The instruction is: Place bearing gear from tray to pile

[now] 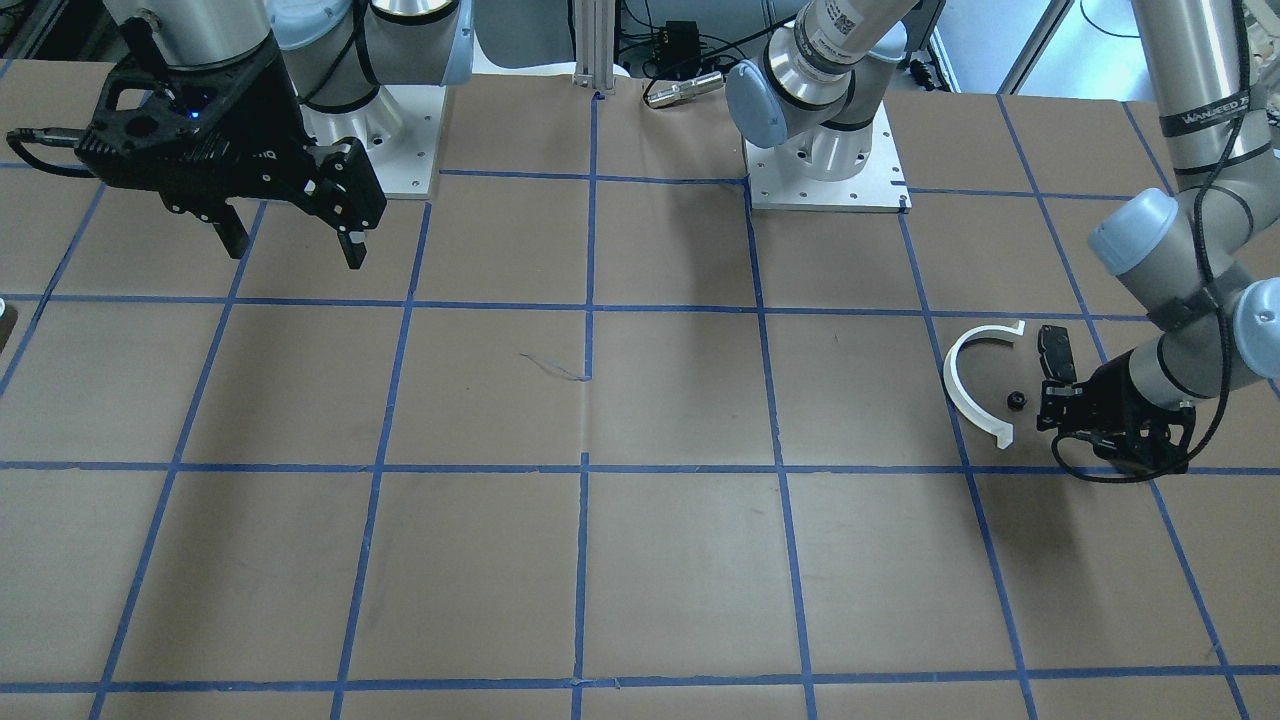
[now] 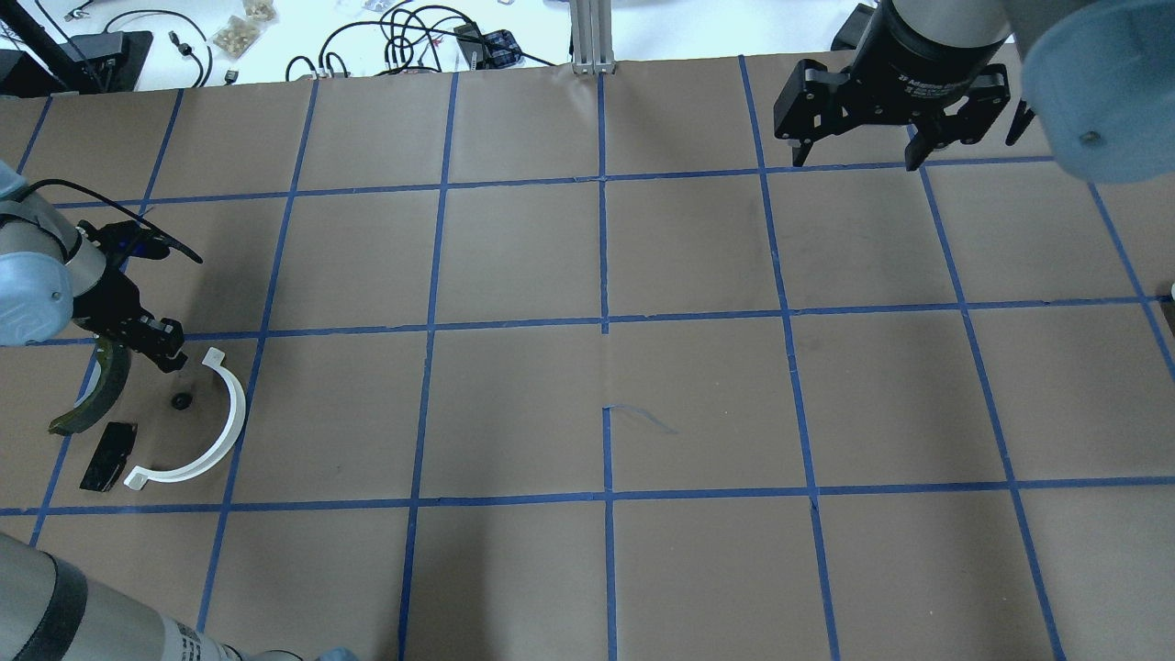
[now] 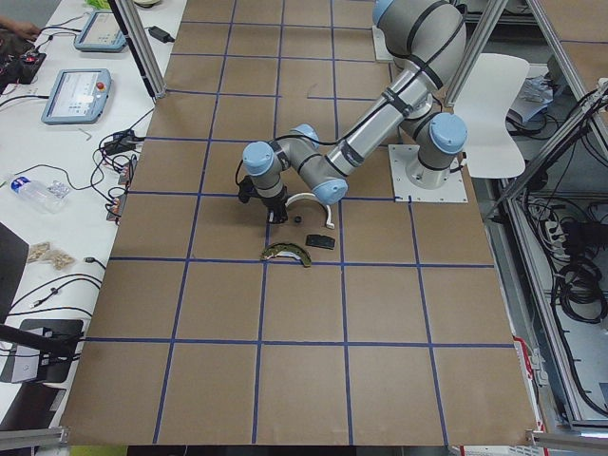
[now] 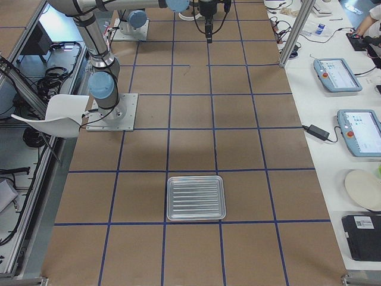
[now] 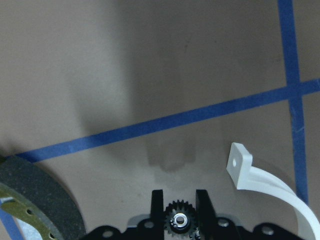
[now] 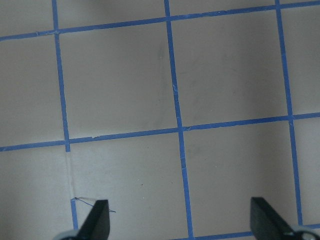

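Left claw [image 5: 179, 210] grips the bearing gear [image 5: 178, 218] — half hidden; right claw [image 6: 180, 220] spread.

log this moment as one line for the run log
left tool: shut on bearing gear, over pile by white half-ring arc | right tool: open, empty, raised | tray: empty
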Motion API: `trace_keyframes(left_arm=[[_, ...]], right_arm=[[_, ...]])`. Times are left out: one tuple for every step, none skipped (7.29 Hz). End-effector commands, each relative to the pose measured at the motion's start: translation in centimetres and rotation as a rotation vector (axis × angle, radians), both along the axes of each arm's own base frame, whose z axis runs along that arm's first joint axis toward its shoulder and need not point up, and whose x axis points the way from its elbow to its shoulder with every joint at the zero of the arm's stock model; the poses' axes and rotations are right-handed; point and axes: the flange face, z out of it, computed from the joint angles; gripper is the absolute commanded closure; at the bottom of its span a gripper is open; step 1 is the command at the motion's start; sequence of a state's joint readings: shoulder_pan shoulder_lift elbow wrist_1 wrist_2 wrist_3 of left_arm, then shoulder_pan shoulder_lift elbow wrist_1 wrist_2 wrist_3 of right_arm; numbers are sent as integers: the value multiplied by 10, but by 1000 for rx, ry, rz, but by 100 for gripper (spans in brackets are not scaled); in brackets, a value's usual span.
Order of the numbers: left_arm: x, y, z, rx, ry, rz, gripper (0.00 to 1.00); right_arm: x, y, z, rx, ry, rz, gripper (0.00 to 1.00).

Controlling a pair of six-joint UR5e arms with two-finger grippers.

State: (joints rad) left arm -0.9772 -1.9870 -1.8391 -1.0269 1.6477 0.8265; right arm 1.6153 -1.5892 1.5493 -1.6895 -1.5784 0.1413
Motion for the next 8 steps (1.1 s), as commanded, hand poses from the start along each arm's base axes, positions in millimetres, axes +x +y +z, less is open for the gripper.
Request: trace_keyframes(left_arm=[[1,2,-6,15,-11,-4,100],[1,3,-10,24,-12,-7,100],[7,5,-10,25,-10,-14,100],[22,12,-12,30,-5,8,100],[30,21,-15,42,7,15,100],[28,28,-23,55,17,19,100],[17,36,-27,64,29,17,100],[7,42,-27,70,35,11,100]], right_arm=[[0,0,1,-4,0,0,0],[0,-1,-1,1,0,0,0],[0,-1,-2,1,0,-1,0],[0,0,-2,2,0,2,0],[0,0,-2,4,0,2,0],[0,0,-2,4,0,2,0],[0,1,-1,4,2,3,0],[0,1,0,2,1,3,0]])
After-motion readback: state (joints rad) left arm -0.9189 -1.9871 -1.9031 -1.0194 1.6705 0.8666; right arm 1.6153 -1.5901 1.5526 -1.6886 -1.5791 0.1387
